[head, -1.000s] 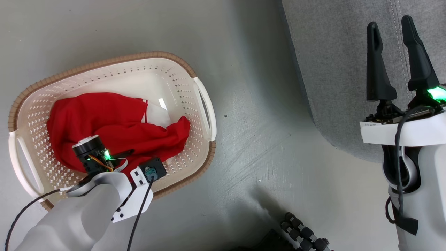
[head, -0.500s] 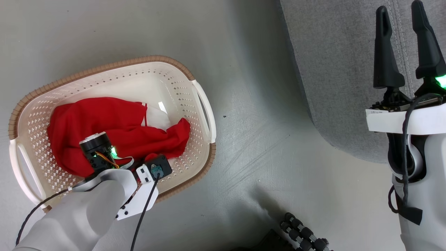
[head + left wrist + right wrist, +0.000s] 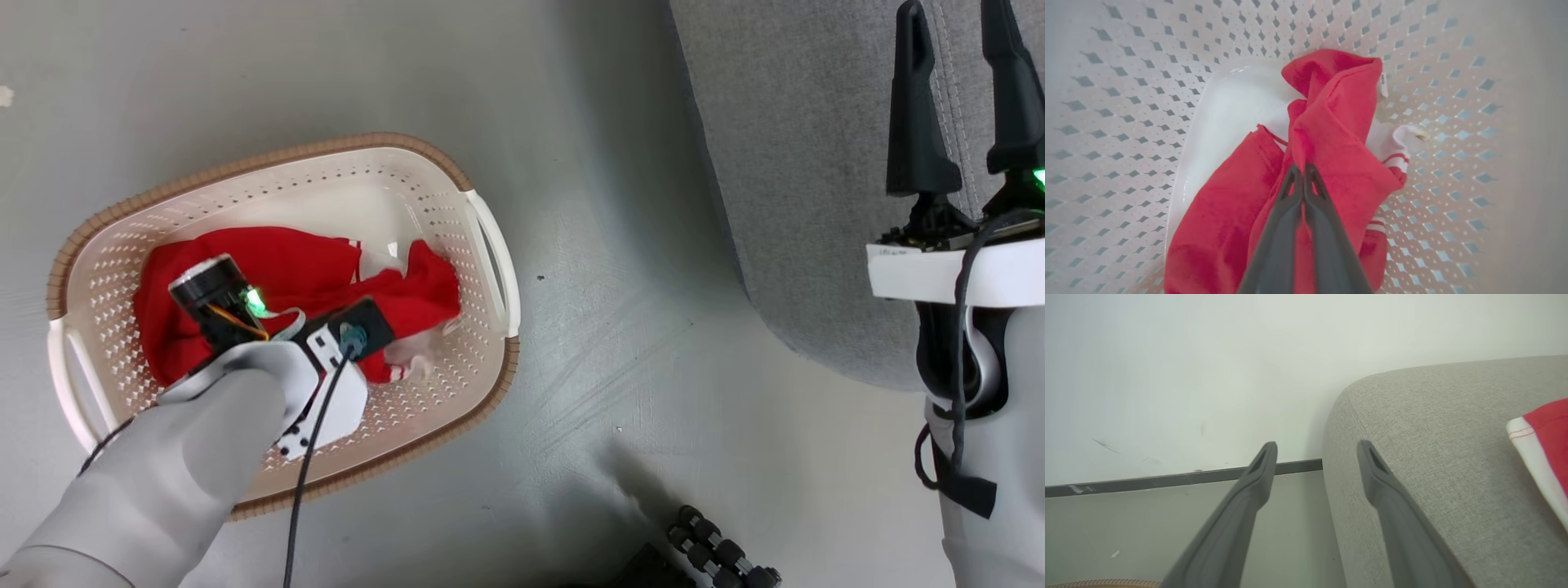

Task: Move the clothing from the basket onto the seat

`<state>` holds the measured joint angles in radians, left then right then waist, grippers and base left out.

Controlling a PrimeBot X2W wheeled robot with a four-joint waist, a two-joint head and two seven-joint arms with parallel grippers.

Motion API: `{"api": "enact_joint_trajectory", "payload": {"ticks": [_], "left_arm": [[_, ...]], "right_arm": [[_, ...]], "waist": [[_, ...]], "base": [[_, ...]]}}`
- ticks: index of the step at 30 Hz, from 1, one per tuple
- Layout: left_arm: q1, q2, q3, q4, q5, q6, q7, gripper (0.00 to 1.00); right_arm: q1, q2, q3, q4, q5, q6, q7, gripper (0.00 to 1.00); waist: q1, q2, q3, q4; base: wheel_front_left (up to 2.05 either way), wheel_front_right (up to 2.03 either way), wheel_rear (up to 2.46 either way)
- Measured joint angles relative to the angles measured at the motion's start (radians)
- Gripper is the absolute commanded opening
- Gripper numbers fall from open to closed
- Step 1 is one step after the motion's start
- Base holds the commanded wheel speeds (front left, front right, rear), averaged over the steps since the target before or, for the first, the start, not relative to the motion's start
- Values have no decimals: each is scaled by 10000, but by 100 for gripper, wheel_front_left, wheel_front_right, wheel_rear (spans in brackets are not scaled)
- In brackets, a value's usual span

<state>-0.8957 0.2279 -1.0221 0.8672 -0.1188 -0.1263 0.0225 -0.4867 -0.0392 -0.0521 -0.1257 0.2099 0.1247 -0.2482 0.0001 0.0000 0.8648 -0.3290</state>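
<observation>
Open floor [image 3: 620,245] runs between the basket [image 3: 424,204] and the seat [image 3: 800,163], whose rounded corner juts in.

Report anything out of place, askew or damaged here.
Nothing looks damaged or spilled. The clothing lies bunched in the basket, pinched by the left end effector; one red, white-trimmed piece already lies on the seat.

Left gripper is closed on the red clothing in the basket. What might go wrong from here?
1. The left gripper pinches only a narrow fold of the clothing, so the fabric may slip out during the lift.
2. Most of the clothing lies bunched in the basket; trailing cloth might catch the rim and drag the basket along.
3. Bare floor separates the basket from the seat; a loosely hanging end could drop there.
</observation>
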Motion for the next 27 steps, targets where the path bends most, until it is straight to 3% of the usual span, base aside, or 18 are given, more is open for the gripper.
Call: {"api": "enact_joint_trajectory", "payload": {"ticks": [5,14,27], "left_arm": [[-59,12,466,-247,-222,205,-443,0],[-173,0,1237,-759,-648,1118,-1338,0],[140,0,2073,-1486,-1214,2017,-2391,0]], "right_arm": [[-271,-4,25,-44,-54,0,-73,100],[-496,-17,165,-61,-244,0,-73,100],[-491,-46,502,339,-809,0,-73,100]], "waist": [[0,0,-116,159],[0,0,-506,567],[0,0,-1344,1189]], "base": [[0,0,0],[0,0,0],[0,0,0]]}}
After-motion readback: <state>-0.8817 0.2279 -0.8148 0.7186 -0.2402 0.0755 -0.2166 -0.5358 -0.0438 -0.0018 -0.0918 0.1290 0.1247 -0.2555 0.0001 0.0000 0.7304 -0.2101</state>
